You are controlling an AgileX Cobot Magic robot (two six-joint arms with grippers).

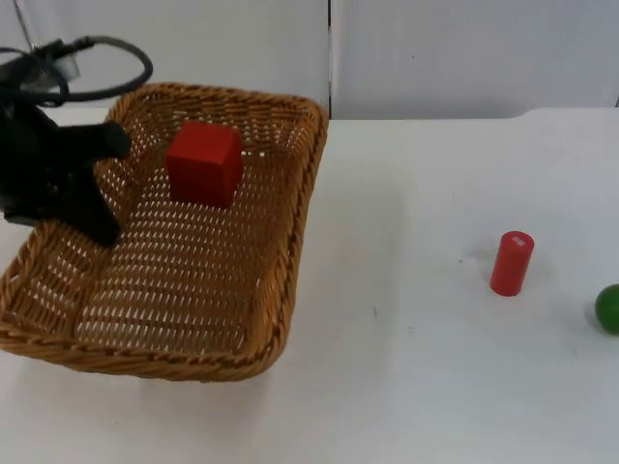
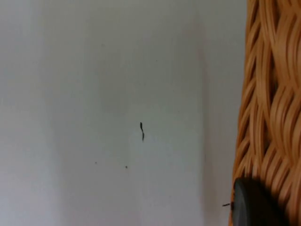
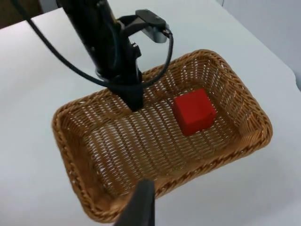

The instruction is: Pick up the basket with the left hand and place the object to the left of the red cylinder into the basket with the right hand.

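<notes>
A brown wicker basket (image 1: 302, 193) takes up the left half of the table. A red cube (image 1: 203, 162) lies inside it toward the far side. My left gripper (image 1: 100, 220) is shut on the basket's left rim, with one finger inside the wall. The left wrist view has the wicker wall (image 2: 268, 94) close up beside a black fingertip (image 2: 254, 202). From the right wrist view I look down on the basket (image 3: 261, 123), the red cube (image 3: 194, 111) and the left gripper (image 3: 132, 96); my right gripper (image 3: 141, 209) hovers above the basket's side. The red cylinder (image 1: 511, 263) stands upright at the right.
A green round object (image 1: 608, 309) sits at the right edge, to the right of the red cylinder. White table top (image 1: 406, 290) lies between the basket and the cylinder. The grey partition wall (image 1: 464, 48) closes the far side.
</notes>
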